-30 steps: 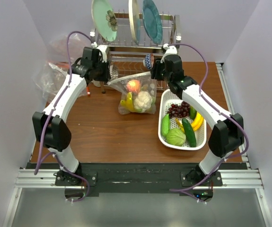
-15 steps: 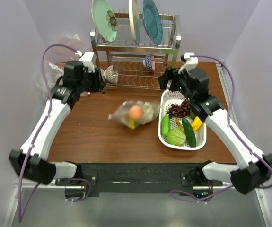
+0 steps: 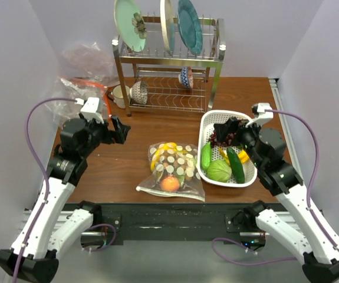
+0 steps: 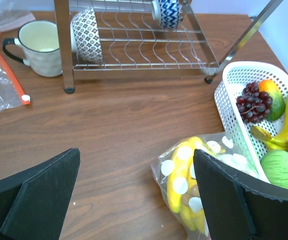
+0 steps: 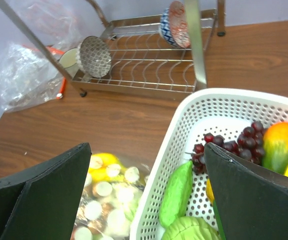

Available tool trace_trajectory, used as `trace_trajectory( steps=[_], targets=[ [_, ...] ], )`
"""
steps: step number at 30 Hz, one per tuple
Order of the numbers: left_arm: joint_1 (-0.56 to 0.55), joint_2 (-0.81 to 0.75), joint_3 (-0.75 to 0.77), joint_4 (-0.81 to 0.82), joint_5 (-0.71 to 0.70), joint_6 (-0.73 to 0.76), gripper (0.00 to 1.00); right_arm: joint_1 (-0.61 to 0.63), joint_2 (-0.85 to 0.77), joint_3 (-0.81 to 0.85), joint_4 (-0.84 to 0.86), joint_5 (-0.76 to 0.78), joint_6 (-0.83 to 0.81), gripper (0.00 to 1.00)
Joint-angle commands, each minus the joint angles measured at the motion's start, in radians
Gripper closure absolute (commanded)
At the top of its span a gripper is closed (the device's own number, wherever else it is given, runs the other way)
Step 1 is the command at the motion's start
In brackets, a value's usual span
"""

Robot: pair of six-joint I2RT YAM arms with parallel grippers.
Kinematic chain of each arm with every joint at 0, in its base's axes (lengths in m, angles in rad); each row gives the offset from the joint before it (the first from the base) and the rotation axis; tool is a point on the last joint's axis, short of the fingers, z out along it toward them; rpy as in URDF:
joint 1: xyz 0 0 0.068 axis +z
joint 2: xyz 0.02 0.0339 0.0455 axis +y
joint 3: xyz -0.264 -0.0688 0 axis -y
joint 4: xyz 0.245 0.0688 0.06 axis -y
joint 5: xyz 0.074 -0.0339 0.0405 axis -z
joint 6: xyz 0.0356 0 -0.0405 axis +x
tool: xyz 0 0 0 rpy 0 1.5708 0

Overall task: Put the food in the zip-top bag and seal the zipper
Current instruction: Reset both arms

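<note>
Bag's down. A second ago both arms had the zip-top bag (image 3: pixel 172 171) pinched between them up by the dish rack (image 3: pixel 168 88). Half a second ago it was loose and blurred mid-table. Now it lies flat at 6 o'clock on the table (image 3: pixel 116 171), near the front edge, dotted face up, with the bananas (image 3: pixel 160 153) and peach (image 3: pixel 170 184) inside.

Read: loading is done for those pieces and this looks like the release after the zip. Can't confirm the zipper is closed; the strip is too thin to make out. The basket (image 3: pixel 203 127), just beside the bag at 3 o'clock, holds more food, grapes (image 5: pixel 229 147) included.

Pose: both arms have pulled back toward their bases, forearms stretched low and outward. Left gripper (image 3: pixel 117 128) sits at 10 o'clock of the bag, jaws spread wide, nothing between them, aimed at bare wood. Right gripper (image 3: pixel 229 131) hangs at 2 o'clock over the basket, jaws also wide apart and empty.
</note>
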Motion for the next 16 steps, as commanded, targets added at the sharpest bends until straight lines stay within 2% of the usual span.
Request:
trace_trajectory(
  steps=[1, 3, 16],
  targets=[
    [0.002, -0.102, -0.137, 0.182, -0.022, -0.012, 0.00, -0.002, -0.043, -0.063, 0.008, 0.094, 0.071, 0.01],
    [0.004, -0.134, -0.180, 0.222, -0.018, -0.012, 0.00, 0.000, -0.038, -0.078, 0.005, 0.114, 0.080, 0.01],
    [0.004, -0.150, -0.164, 0.210, -0.013, 0.001, 0.00, 0.000, -0.018, -0.086, -0.005, 0.146, 0.111, 0.01]
  ],
)
